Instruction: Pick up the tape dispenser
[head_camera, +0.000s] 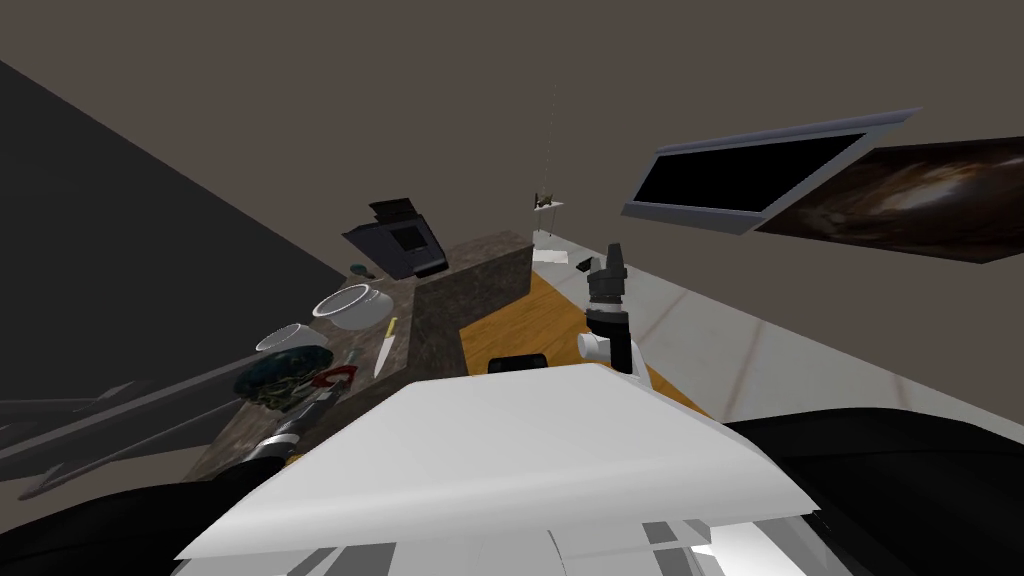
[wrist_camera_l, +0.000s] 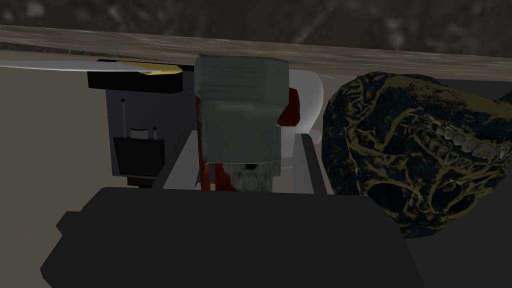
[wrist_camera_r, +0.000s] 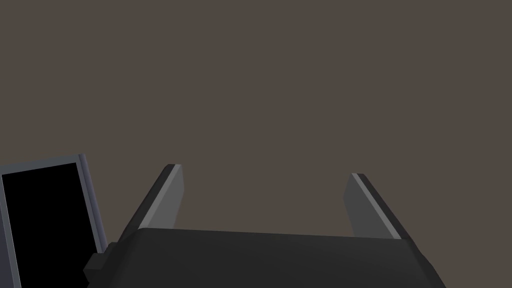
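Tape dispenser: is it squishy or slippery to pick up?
Probably stiff: the tape dispenser looks hard and blocky, so the left gripper, fingers at its sides, shouldn't squash it. It might slip a little, since those fingers are thin blades. Its flat faces suggest it won't roll.

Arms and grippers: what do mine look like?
The right gripper and left gripper each have two thin light grey blades on a dark box. The right arm is white with dark joints; the left arm dark with a silvery ribbed ring.
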